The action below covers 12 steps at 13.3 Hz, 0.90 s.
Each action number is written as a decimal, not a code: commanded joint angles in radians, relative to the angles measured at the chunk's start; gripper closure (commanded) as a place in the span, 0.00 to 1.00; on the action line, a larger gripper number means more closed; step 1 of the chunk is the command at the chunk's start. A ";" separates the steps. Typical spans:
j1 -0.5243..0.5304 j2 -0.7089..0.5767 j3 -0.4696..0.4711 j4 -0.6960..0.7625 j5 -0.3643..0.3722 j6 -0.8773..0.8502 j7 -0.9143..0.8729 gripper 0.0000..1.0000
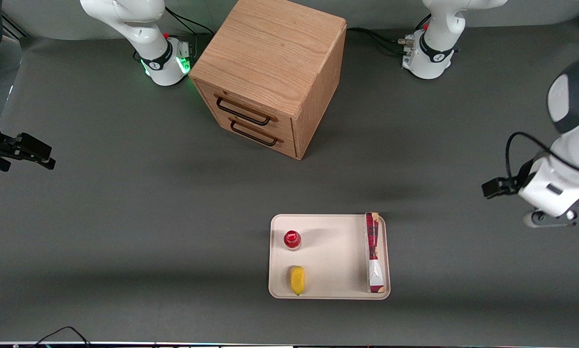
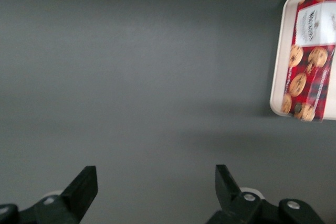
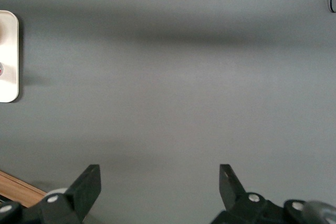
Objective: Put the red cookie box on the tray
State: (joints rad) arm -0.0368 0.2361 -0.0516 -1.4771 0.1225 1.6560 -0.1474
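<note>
We see the gripper (image 2: 156, 187) of the working left arm hanging above bare table mat (image 1: 125, 217), well apart from the tray (image 1: 328, 256) and off toward the working arm's end of the table. Its two fingers (image 2: 84, 187) are spread wide with nothing between them.

The red cookie box (image 1: 374, 253) is on the tray, standing on one long thin edge along the tray's short rim nearest the working arm. In the left wrist view, the box (image 2: 312, 56) shows its red plaid face printed with cookies and a white patch, resting inside the tray's rim (image 2: 278, 72). Box and gripper do not touch.

Counting, we find one tray and one cookie box. On the same tray sit one small red-capped bottle (image 1: 292, 239) and one yellow object (image 1: 297, 280), which lies nearer the front camera than the bottle. One wooden cabinet (image 1: 270, 72) with two drawers, each with a dark handle, stands farther from the front camera than the tray.
</note>
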 commanded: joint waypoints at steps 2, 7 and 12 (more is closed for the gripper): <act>-0.005 -0.161 0.088 -0.112 -0.066 -0.096 0.158 0.00; 0.001 -0.284 0.116 -0.195 -0.101 -0.064 0.201 0.00; -0.006 -0.307 0.116 -0.181 -0.099 -0.084 0.203 0.00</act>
